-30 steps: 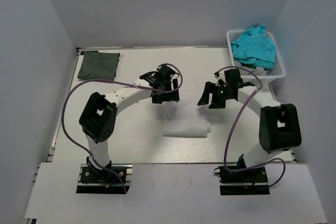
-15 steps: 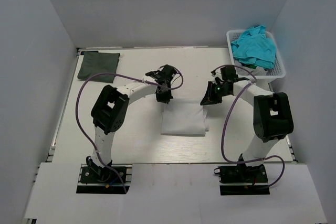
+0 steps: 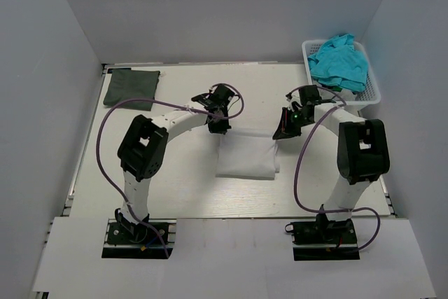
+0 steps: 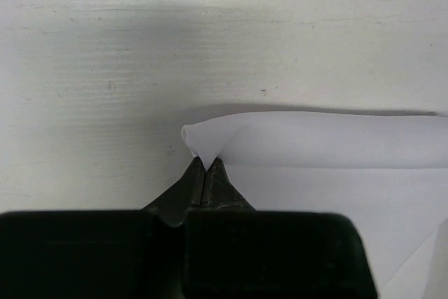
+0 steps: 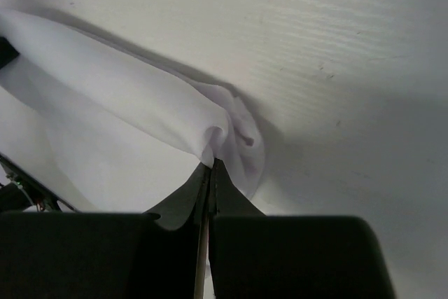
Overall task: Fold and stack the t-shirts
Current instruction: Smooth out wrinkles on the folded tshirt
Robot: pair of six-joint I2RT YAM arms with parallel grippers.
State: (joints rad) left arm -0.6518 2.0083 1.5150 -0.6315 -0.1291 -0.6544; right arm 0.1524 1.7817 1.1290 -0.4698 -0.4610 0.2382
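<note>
A folded white t-shirt [image 3: 245, 157] lies in the middle of the table. My left gripper [image 3: 218, 129] is shut on its far left corner; the left wrist view shows the pinched white t-shirt [image 4: 315, 145] rising from the left gripper [image 4: 204, 161]. At the far right corner my right gripper [image 3: 281, 133] is shut on the cloth, and in the right wrist view the white t-shirt [image 5: 140, 113] bunches above the right gripper [image 5: 212, 164]. A folded dark grey-green t-shirt [image 3: 131, 87] lies at the far left. Teal t-shirts [image 3: 339, 62] fill the basket.
A white lattice basket [image 3: 369, 90] stands at the far right corner of the table. White walls close in the table on the left, back and right. Purple cables loop from both arms over the table.
Both grippers were open above the white t-shirt's far edge a second ago. They came down and shut on its two far corners, and the arms have shifted slightly since.
</note>
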